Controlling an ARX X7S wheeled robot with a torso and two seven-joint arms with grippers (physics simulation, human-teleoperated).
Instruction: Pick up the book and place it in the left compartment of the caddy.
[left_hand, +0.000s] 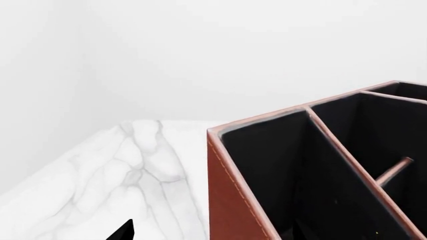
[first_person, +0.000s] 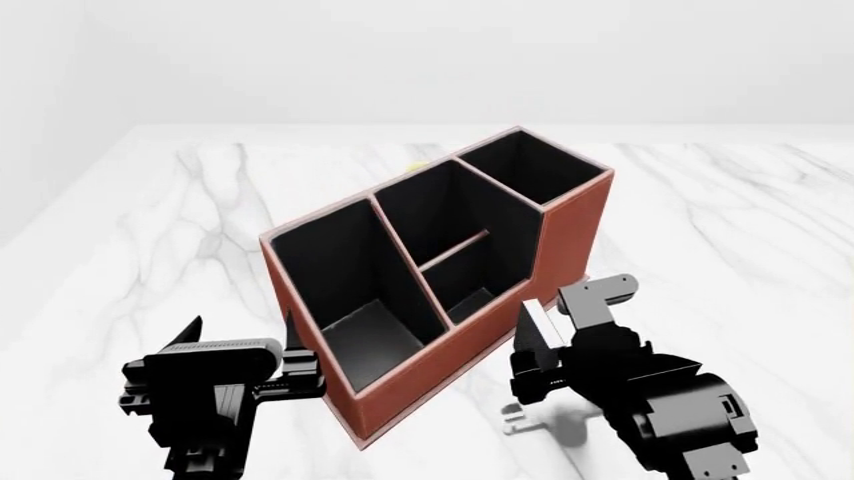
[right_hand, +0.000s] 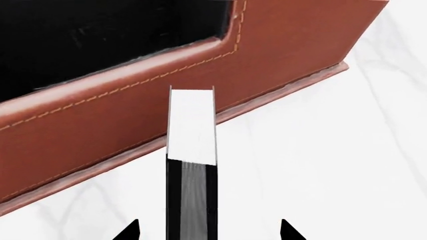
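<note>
Book (right_hand: 192, 150) sits edge-on in the right wrist view, white page edges facing the camera and a black cover running down its sides, standing between the two dark fingertips (right_hand: 130, 231) that show low in that frame. In the head view it reads as a thin pale slab (first_person: 537, 335) at the tip of the right gripper (first_person: 541, 345), still standing on the marble table (first_person: 734, 250), just beside the caddy's near long wall and not yet above the rim. The right gripper is open around the book, with a gap on each side.

Judging by its look, the book is small, thin and stiff, so it should be light and keep its shape. The covers look smooth and could slip, so the hold belongs across the two flat covers, away from the page edges, which might splay.

Beyond it stands the caddy (first_person: 441, 370), reddish-brown with stitched seams and a black interior. The left compartment (first_person: 354, 300), its longest section, lies open and appears empty, well to the left of the book.

The left gripper (first_person: 240, 365) hovers off the caddy's near-left corner with its fingers apart, holding nothing; its wrist camera looks down into the compartments (left_hand: 267, 170)
</note>
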